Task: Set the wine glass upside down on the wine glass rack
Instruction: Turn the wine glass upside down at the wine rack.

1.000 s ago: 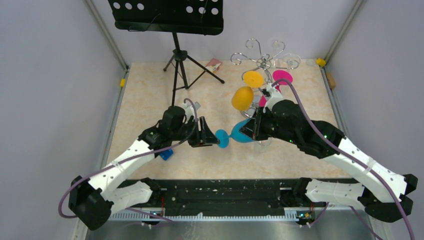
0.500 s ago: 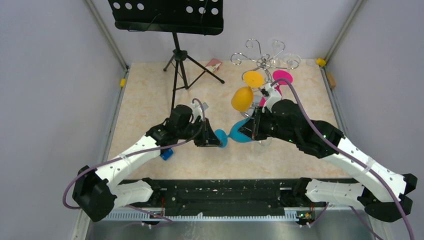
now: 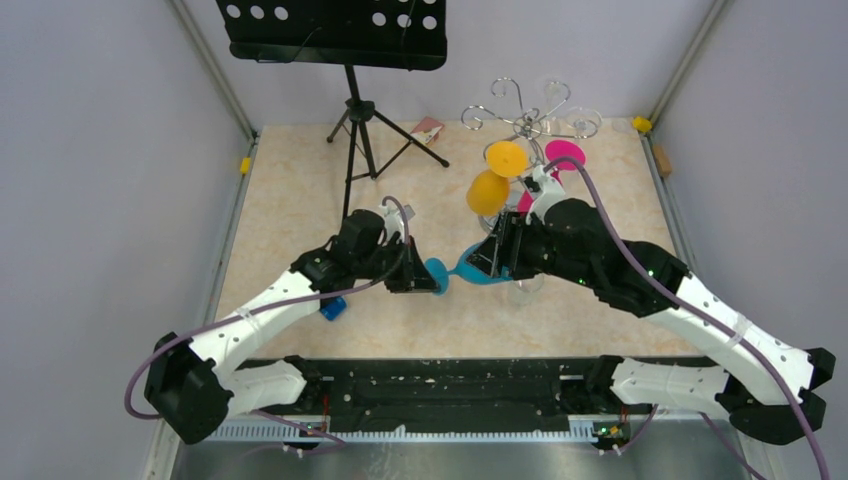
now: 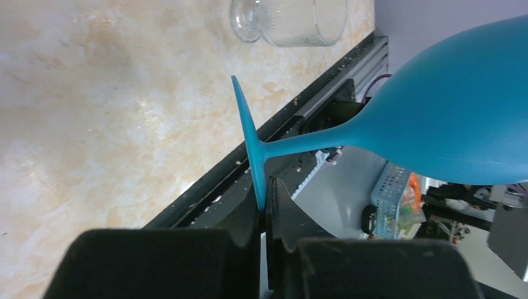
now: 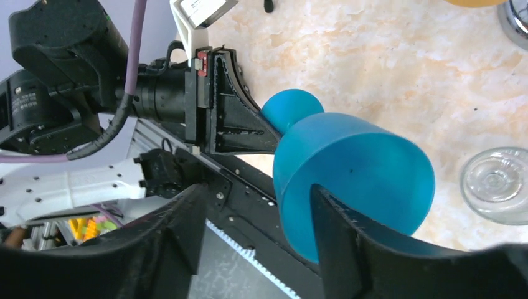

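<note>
Handover update, folks. Compared with a second ago, the left arm has pushed in a bit. The teal wine glass (image 3: 468, 268) has slid slightly toward 9 o'clock in the overhead view, and its stem tips more.

Left claw (image 4: 264, 208) is pinched tight on the edge of the glass's foot disc; its wrist cam shows that plainly. Right claw (image 5: 255, 199) is spread wide with the bowl in front of it. One finger (image 5: 180, 237) is clearly off the bowl. The other overlaps it, so I can't swear there's no contact. My read is that the left arm alone carries the glass now, lying on its side mid-workspace over the surface (image 3: 300, 200).

So it's not hung yet. The wine glass rack (image 3: 525, 122) stands at about 1 o'clock from the glass, near the back edge. An orange glass (image 3: 488, 192) and a pink glass (image 3: 565, 155) are already dangling from it. The orange one sits a touch differently than a second back, so maybe it's swinging.

The foot has to slide into a free hook, and a claw clamped on that foot could get in the way. I'd guess a regrip comes first. Also, a clear glass (image 5: 498, 184) sits on the surface just beside the right claw, and I wouldn't want to clip it.
</note>
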{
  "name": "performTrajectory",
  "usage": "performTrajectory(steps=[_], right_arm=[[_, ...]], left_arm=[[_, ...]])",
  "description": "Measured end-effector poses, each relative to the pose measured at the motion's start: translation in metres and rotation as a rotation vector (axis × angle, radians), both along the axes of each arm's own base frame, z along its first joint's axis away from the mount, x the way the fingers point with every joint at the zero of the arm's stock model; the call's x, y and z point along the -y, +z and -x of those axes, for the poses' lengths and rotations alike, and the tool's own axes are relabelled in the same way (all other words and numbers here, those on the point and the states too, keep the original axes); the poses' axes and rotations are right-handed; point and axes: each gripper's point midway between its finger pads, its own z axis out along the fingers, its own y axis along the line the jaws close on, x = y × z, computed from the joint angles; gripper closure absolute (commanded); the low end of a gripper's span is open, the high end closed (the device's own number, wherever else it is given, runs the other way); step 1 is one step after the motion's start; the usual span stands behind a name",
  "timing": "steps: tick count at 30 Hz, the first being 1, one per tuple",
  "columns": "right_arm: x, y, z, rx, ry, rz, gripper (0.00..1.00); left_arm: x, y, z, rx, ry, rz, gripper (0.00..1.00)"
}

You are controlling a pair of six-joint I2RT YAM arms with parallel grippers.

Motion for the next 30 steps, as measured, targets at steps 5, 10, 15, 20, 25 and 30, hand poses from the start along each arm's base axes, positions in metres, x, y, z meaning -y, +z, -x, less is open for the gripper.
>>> performTrajectory(steps=[5,10,15,20,25,30], right_arm=[[0.004,0.004,0.0,0.011,-0.014,-0.01,0.22],[0.006,0.006,-0.001,0.019,-0.022,-0.015,0.19],[0.008,0.007,-0.002,0.028,-0.031,-0.019,0.17],[0.008,0.006,-0.002,0.031,-0.034,-0.021,0.16],[0.007,0.003,-0.003,0.032,-0.032,-0.025,0.11],[-0.001,-0.006,0.0,0.015,-0.002,-0.031,0.07]], left_arm=[[-0.013,0.002,-0.006,0.079,0.027,-0.073,1.0],[-0.031,0.023,-0.012,0.25,0.033,-0.129,1.0],[-0.055,0.045,-0.018,0.481,0.011,-0.222,1.0],[-0.075,0.052,-0.021,0.668,-0.052,-0.322,1.0],[-0.08,0.056,-0.019,0.881,-0.224,-0.378,1.0],[-0.076,0.048,-0.008,1.093,-0.503,-0.402,1.0]])
